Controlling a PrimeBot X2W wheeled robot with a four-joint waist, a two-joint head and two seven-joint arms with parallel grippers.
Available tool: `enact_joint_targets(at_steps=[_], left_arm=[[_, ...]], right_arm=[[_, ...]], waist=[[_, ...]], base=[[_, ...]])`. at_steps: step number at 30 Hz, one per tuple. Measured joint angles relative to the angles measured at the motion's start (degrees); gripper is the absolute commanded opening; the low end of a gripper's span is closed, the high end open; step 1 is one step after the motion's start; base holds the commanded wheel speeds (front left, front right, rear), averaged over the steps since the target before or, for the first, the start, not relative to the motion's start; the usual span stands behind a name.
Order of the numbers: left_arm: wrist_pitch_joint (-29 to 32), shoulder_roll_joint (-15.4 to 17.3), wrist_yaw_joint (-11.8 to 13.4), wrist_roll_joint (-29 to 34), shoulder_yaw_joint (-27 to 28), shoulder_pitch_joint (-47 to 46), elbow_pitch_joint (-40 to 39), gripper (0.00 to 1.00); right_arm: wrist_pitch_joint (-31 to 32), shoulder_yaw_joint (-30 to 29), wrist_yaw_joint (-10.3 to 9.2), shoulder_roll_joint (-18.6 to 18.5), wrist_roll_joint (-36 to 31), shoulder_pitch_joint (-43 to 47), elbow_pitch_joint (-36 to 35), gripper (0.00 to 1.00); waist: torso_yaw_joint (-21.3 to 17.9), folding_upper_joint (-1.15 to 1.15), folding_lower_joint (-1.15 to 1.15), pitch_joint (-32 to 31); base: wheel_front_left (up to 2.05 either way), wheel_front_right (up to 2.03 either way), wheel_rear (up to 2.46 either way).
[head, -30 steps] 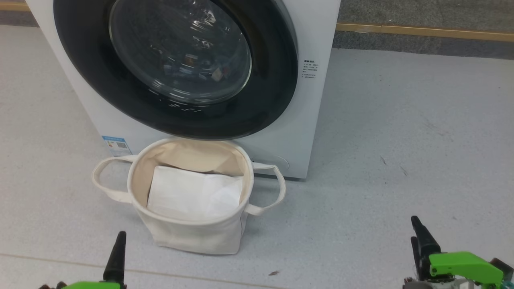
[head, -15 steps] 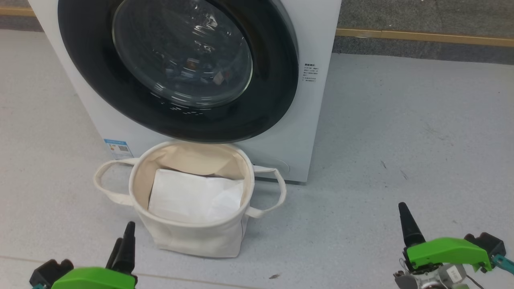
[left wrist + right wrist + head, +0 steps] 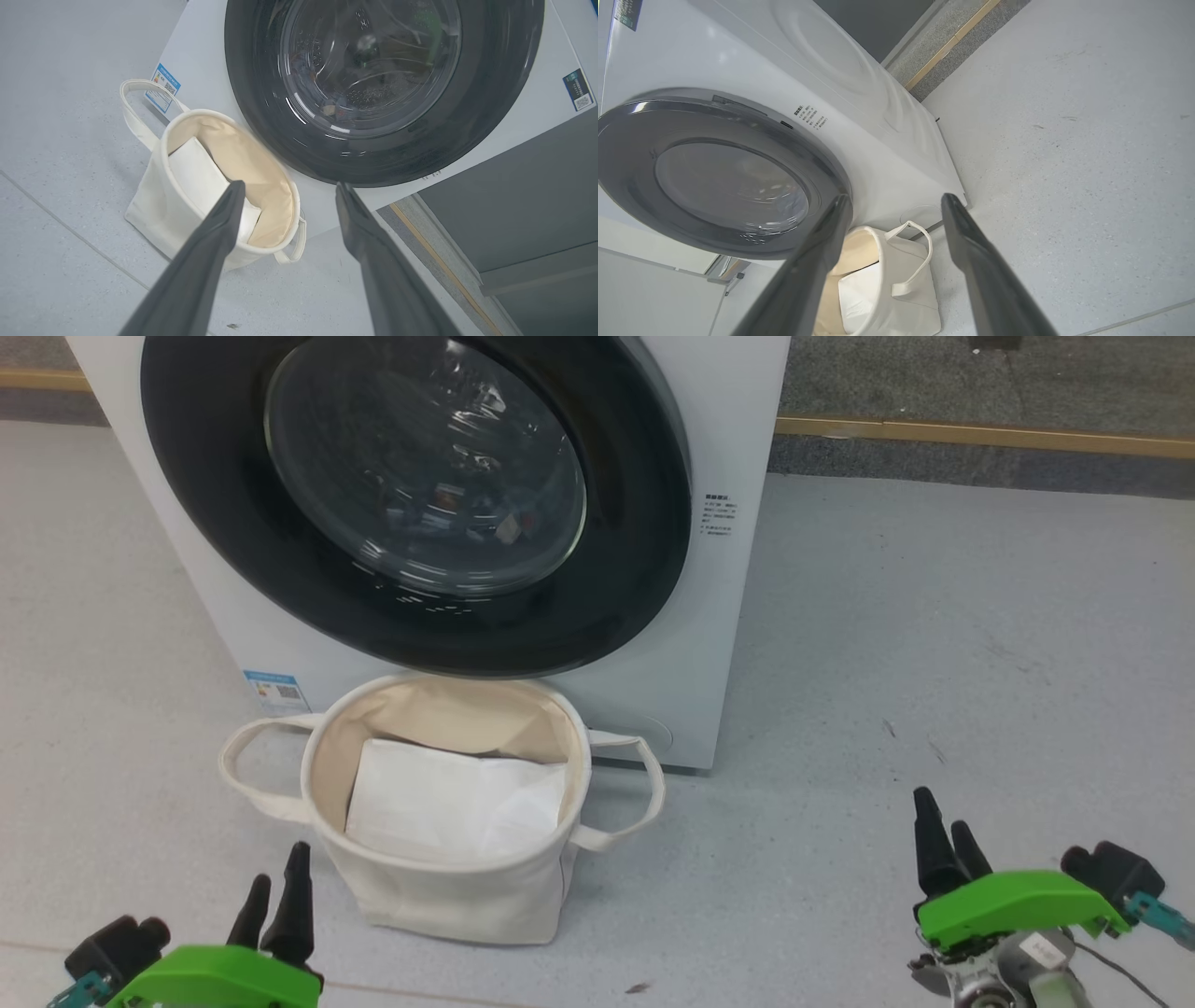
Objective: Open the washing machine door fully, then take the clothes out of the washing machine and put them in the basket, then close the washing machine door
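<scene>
From the head, the door (image 3: 644, 523) sits shut against the machine (image 3: 738, 616); the clothes (image 3: 467, 513) show as small coloured patches behind its glass, too dim to make out; the basket (image 3: 467, 905) stands on the floor (image 3: 934, 616) just before the machine, under the door, with a white sheet (image 3: 448, 803) in it. Over the last second both grippers have come up: the left gripper (image 3: 278, 866) now shows its green body beside the basket; the right gripper (image 3: 943, 810) stands higher, well off to the right; the whole picture has slid a little too, so the head itself has moved. Along the left wrist, the fingers (image 3: 205, 252) are spread wide with nothing between, aimed at the basket's rim and the door's lower edge. Along the right wrist, its fingers (image 3: 985, 266) are likewise spread and empty, pointing at the machine's lower corner. I judge the reach for the door is only starting; nothing is opened yet.
</scene>
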Motion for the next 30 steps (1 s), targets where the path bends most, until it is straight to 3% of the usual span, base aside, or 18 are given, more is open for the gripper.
enact_joint_targets(at_steps=[30], left_arm=[[-4.74,2.49,2.67,20.41,-4.30,-6.09,4.37,1.00]], right_arm=[[-4.99,2.76,0.00,-0.19,-21.50,-3.02,-0.77,1.00]], waist=[[0.36,0.00,0.00,-0.87]], base=[[0.00,0.00,0.00]])
